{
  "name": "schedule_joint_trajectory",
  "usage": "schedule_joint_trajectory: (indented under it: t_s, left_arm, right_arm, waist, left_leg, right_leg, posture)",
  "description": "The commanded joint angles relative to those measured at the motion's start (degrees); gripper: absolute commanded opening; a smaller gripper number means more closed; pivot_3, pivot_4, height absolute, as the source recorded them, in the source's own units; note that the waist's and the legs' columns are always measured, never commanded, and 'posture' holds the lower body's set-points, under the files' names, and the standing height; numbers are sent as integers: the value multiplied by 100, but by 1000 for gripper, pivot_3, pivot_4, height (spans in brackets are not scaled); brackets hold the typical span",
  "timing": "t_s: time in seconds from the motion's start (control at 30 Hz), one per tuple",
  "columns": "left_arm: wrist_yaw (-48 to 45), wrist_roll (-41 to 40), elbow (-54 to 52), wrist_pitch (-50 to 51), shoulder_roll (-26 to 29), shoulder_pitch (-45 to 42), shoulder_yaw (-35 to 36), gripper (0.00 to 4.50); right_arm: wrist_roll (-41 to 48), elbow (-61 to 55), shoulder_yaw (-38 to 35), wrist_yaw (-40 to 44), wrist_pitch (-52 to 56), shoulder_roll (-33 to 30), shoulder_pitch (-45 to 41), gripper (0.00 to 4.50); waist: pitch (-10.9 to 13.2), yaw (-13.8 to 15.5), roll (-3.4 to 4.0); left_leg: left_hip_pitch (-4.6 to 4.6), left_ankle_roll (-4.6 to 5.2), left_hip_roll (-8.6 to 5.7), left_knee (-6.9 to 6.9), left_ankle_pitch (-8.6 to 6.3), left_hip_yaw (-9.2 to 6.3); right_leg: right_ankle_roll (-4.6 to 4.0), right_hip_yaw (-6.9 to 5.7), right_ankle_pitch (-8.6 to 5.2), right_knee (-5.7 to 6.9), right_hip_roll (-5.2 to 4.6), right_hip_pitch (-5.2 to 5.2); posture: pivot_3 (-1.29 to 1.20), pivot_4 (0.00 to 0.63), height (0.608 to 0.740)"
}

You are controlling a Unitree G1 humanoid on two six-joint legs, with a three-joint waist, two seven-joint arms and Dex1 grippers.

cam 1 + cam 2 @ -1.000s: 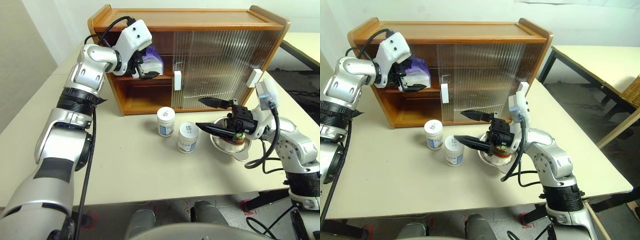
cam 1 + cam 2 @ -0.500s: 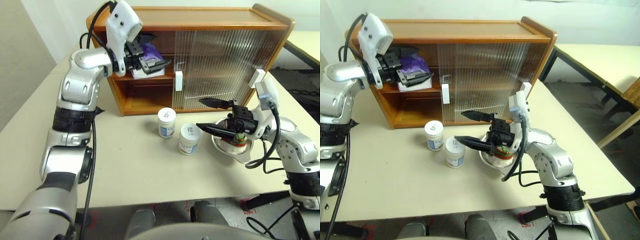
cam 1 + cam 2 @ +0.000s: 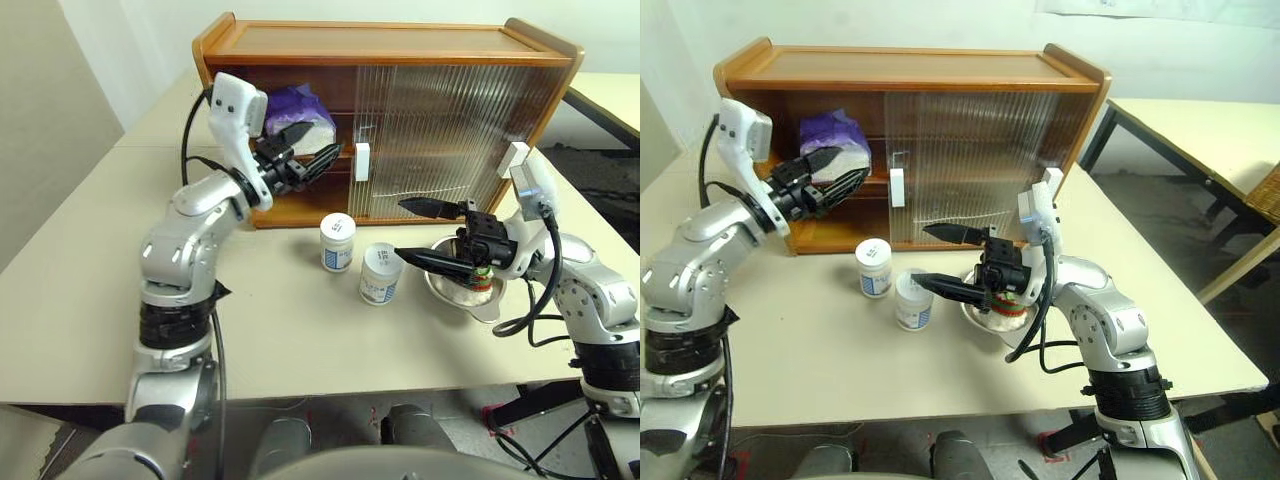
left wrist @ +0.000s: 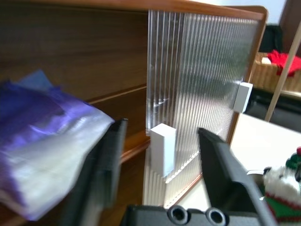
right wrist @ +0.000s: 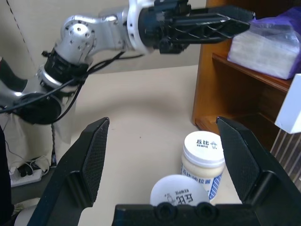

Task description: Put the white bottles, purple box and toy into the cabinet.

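Orange-brown wood makes up the cabinet [image 3: 390, 40]. From the head views, the purple box [image 3: 300, 112] lies on its top shelf, at the open left side. The left gripper [image 3: 300, 165] is just outside that shelf, empty, its two fingers a little apart. Two white bottles [image 3: 338, 241] [image 3: 380, 274] stand on the table [image 3: 60, 290] near the cabinet front. The right gripper [image 3: 425, 233] hangs beside them, fingers wide apart and empty, over a steel bowl [image 3: 455, 288] with the toy [image 3: 1002, 300] in it.

In the left wrist view, the purple box [image 4: 42, 141] sits beside the fingers, not between them.

In the right wrist view, both bottles [image 5: 203, 155] [image 5: 178, 193] stand between the wide fingers.

The bottles stand close together, so grabbing one could knock the other over. The two arms have a clear gap between them.
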Motion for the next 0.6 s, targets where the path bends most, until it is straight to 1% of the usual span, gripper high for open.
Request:
schedule_joint_trajectory:
  t_s: [0.03, 0.17, 0.2, 0.37, 0.43, 0.6]
  left_arm:
    - [385, 242, 154, -289, -153, 119, -227, 1776]
    - [990, 646, 503, -626, -414, 137, -412, 293]
    - [1135, 758, 583, -728, -475, 142, -449, 25]
    - [1528, 964, 914, -921, -708, 124, -506, 25]
    - [1579, 980, 1066, -1034, -803, 145, -511, 25]
    - [1859, 1007, 1243, -1175, -987, 158, -395, 25]
  right_arm:
    - [-67, 40, 31, 15, -8, -23, -46, 4500]
    - [-53, -4, 20, -13, 24, -34, -36, 4500]
    - [-47, -16, 12, -24, 37, -42, -43, 4500]
    - [-22, -90, 3, -73, 88, -56, -51, 4500]
    - [-8, -132, 2, -104, 118, -56, -56, 4500]
    - [3, -163, -5, -140, 151, -61, -78, 4500]
  waist:
    - [0, -21, 0]
    - [2, -19, -3]
    - [2, -20, -4]
    - [5, -18, -8]
    - [6, -18, -9]
    - [10, -19, -15]
  left_leg:
    - [3, 2, 0, -2, 1, 0]
    - [4, 3, 0, -1, 2, 0]
    - [3, 3, 0, -1, 2, 0]
    - [-2, 2, 0, -3, 1, 0]
    - [-2, 1, 0, -6, 0, 0]
    - [-5, 0, 0, -8, -3, 0]
  right_leg:
    - [2, 0, 1, 0, 0, 0]
    - [3, 3, 4, 0, 0, 0]
    - [3, 3, 4, 0, 0, 0]
    - [-6, 6, 9, -2, 0, 0]
    - [-31, 6, 23, -4, 0, -1]
    - [-30, 7, 23, -10, 0, -2]
  posture:
    - [-102, 0, 740]
    - [-105, 0, 740]
    - [-105, 0, 740]
    - [-107, 0, 740]
    - [-111, 0, 740]
    - [-116, 0, 740]
